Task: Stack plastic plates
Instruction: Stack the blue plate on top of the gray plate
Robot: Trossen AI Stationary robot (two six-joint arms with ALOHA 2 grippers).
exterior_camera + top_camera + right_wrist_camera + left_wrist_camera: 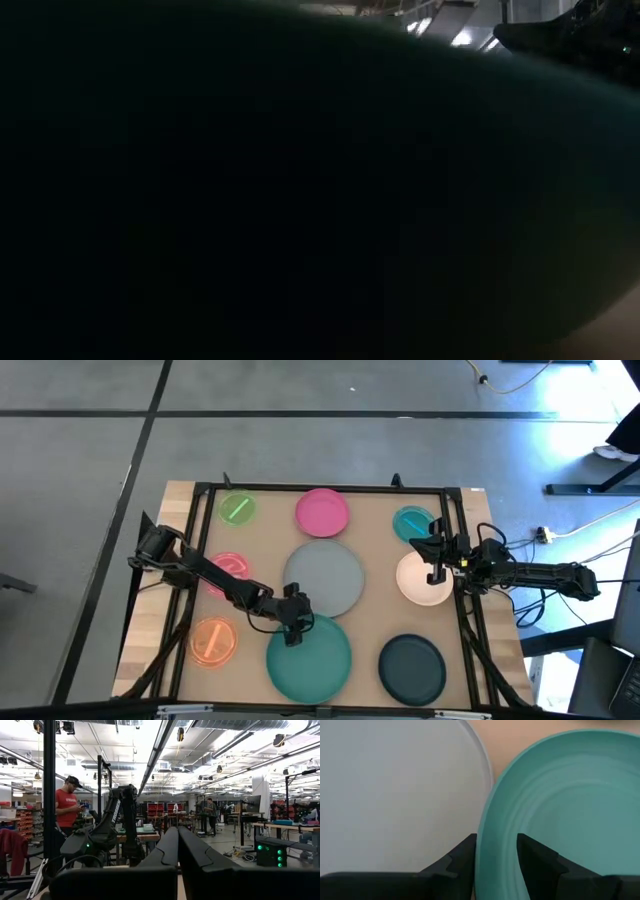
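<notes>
9 round plastic plates (322,512) are spread on the table (372,560). The teal-green plate's (560,815) rim is straddled by the open left gripper (496,851), beside the grey plate (395,795). The right gripper (177,845) is closed, empty.

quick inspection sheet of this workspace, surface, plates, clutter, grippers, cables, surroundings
surface: tan table top inside a black frame
job's things: nine plates lie apart; teal-green plate, grey plate, cream plate
clutter: nothing seen
grippers: left gripper open, fingers astride the teal-green plate's rim; right gripper shut over the cream plate's edge, holding nothing
cables: cable on the floor, right of the table
surroundings: grey floor; person in a red shirt in the room beyond
</notes>
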